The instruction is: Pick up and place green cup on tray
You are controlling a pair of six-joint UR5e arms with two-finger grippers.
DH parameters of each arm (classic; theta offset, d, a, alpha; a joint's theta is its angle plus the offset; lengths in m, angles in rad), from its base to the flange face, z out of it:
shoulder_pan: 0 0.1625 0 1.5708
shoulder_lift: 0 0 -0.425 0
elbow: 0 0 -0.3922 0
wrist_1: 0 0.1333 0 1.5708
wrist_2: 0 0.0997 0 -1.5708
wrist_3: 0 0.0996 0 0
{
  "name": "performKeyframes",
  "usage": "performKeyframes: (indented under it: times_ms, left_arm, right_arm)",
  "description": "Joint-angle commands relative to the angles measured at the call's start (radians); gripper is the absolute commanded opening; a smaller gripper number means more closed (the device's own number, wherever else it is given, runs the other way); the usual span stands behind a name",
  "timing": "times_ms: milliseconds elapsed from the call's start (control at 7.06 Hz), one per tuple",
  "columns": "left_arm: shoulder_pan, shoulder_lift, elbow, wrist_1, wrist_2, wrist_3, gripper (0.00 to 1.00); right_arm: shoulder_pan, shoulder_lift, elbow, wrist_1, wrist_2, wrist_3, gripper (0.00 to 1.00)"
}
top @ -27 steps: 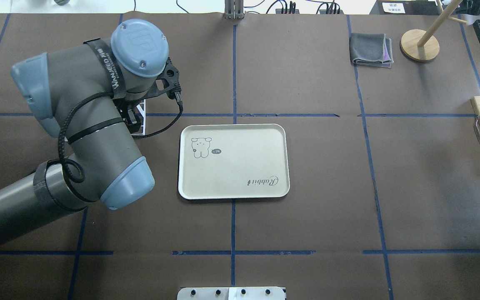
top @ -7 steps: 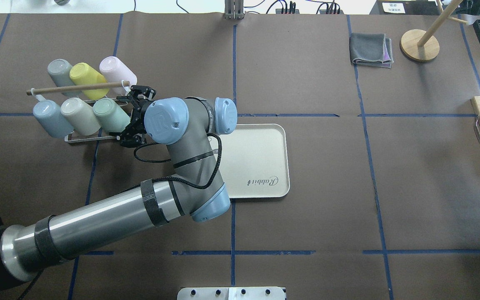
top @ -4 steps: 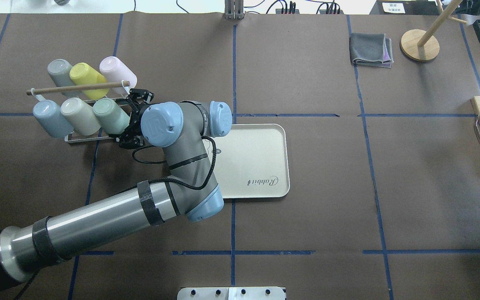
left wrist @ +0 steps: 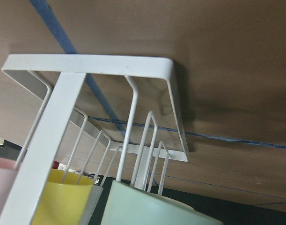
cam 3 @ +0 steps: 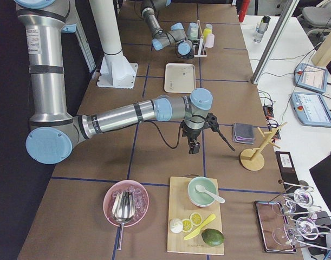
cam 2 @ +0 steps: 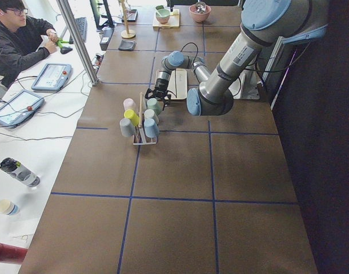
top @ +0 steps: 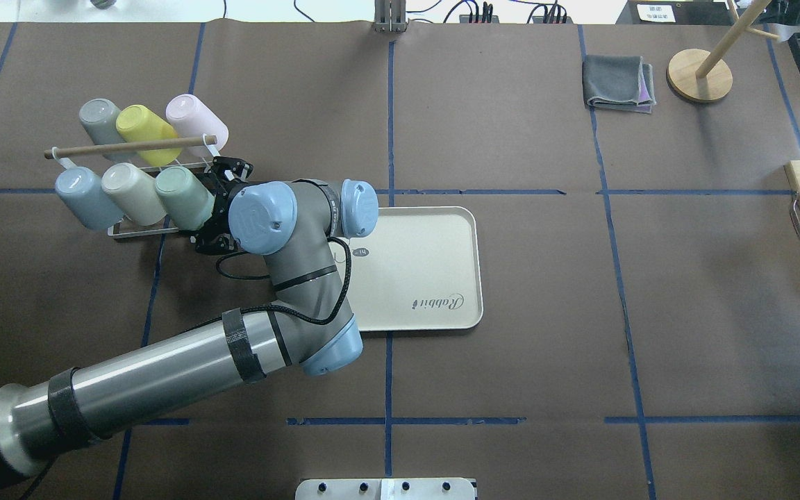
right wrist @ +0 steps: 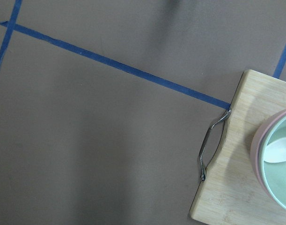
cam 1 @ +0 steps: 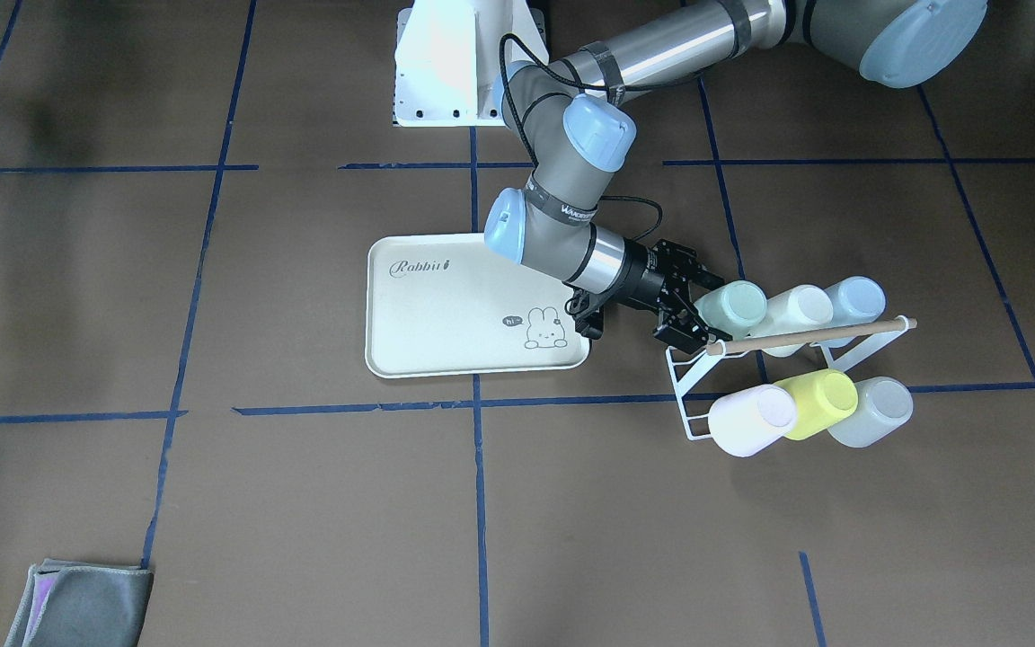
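Green cup (cam 1: 735,307) sits tilted on the wire rack (cam 1: 681,385) with five other cups (cam 1: 812,392), left claw (cam 1: 697,311) spread at its rim.

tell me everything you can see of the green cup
The green cup is a small, plain, handleless tumbler of pale mint plastic, slightly tapered. It sits upside down and tilted on the white wire rack, closed base up, at the end of its row nearest the tray, a cream cup beside it. The left gripper is open, a jaw on either side of the cup's mouth end; whether they touch it I cannot tell.
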Motion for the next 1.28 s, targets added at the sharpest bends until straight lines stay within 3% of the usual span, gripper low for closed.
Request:
performKeyframes:
  times_ms: [0, 283, 850, 1134]
  left_arm:
    - [0.001, 0.001, 0.002, -0.007, 0.000, -0.002, 1.00]
    - [0.001, -0.001, 0.002, -0.010, 0.000, -0.002, 0.97]
    - [-0.001, -0.002, 0.001, -0.019, 0.000, -0.046, 0.67]
    - [-0.001, -0.004, -0.005, -0.017, 0.000, -0.048, 0.62]
  right_arm:
    - [0.000, -0.002, 0.000, 0.000, 0.000, -0.001, 1.00]
    - [0.000, -0.008, 0.000, 0.000, -0.002, -0.001, 1.00]
    - [0.000, -0.008, 0.002, 0.000, -0.002, -0.001, 1.00]
    - [0.000, -0.010, 0.002, 0.002, 0.000, -0.001, 1.00]
